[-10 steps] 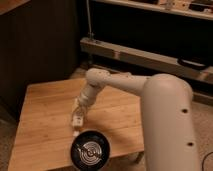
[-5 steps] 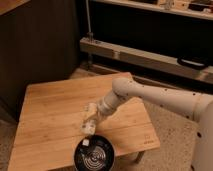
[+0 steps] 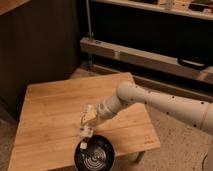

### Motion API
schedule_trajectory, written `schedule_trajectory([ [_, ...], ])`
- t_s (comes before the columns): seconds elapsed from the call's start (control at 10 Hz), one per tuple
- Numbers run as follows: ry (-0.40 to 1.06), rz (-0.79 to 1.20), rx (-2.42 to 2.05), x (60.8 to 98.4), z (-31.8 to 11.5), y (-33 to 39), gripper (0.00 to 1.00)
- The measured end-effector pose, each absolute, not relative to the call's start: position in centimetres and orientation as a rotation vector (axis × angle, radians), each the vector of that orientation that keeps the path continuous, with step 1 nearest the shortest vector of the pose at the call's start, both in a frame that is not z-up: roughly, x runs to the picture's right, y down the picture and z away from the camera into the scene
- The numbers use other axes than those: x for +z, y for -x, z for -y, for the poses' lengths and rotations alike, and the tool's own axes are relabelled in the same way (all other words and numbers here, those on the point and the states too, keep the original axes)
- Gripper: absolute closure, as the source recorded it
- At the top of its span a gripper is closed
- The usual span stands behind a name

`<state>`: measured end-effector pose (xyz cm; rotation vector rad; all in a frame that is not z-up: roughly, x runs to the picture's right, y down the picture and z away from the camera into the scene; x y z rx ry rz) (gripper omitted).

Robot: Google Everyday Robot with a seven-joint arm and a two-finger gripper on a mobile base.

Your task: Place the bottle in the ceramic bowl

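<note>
Hovering claw (image 3: 86,131) seemingly grips bottle (image 3: 84,142) above ceramic bowl (image 3: 95,156); labels unreadable.

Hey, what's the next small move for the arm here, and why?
Probably ease the hand a little farther over the ceramic bowl before letting go. The hand sits just above the bowl's far-left rim with the bottle hanging from it, its lower end at the rim rather than over the bowl's middle, so releasing now might tip it onto the wooden table.
</note>
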<state>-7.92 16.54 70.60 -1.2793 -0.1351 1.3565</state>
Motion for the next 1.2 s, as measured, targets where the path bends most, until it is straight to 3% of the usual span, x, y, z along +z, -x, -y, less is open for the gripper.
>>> schedule_trajectory([
  [0.5,1.360,0.081,0.951,66.0,-20.0,4.1,0.35],
  [0.6,1.365,0.073,0.902,65.7,-20.5,3.6,0.29],
  [1.2,1.368,0.063,0.859,65.5,-21.3,2.6,0.26],
])
